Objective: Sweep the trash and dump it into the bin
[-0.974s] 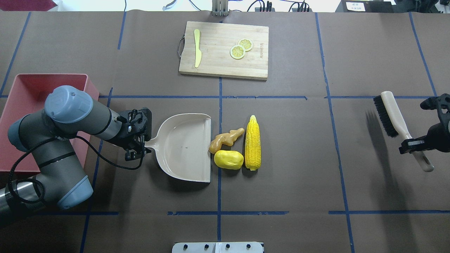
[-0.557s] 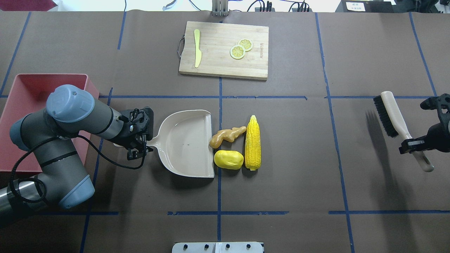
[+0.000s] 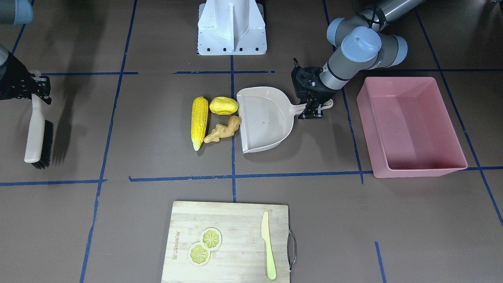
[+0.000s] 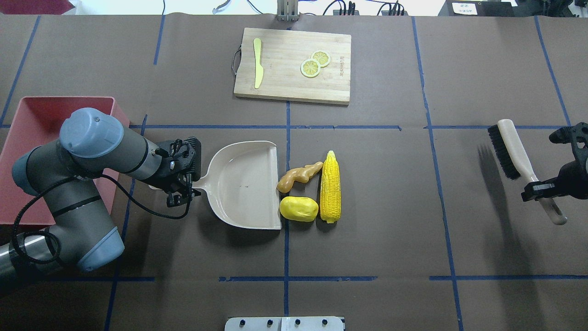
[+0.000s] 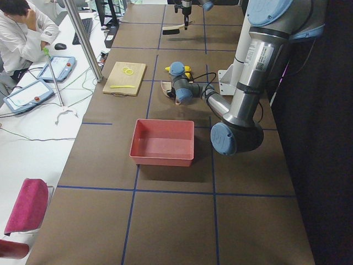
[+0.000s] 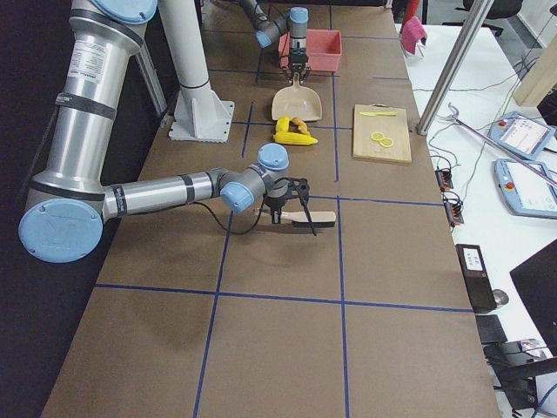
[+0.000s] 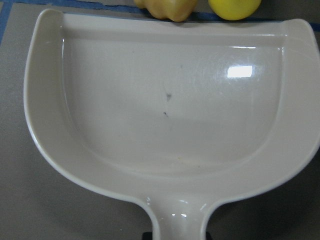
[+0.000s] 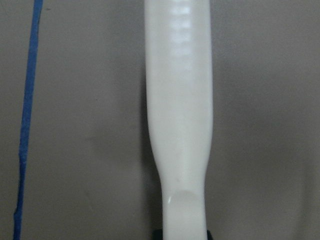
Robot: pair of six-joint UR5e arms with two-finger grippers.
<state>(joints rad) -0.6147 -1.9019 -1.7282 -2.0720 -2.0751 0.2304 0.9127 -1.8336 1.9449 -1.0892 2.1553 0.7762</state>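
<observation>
Left hand is pressed shut on the stub handle of the beige dustpan, my fingers pinching it from both sides. At the far left, partly under my left arm, the pink bin sits on the desk with nothing in it. The dustpan lies just right of the hand, its open lip turned toward the trash. The ginger root lies at that lip on the far side and the yellow potato lump at it on the near side; from the wrist camera both seem to touch the edge, though I cannot be sure. The corn cob lies lengthwise just beyond them, against both. None of the three is in the pan. Farther back stands a wooden cutting board carrying a pale knife and two lemon slices. Well to the right, my right hand is clamped on the handle of the brush, bristles facing left.
</observation>
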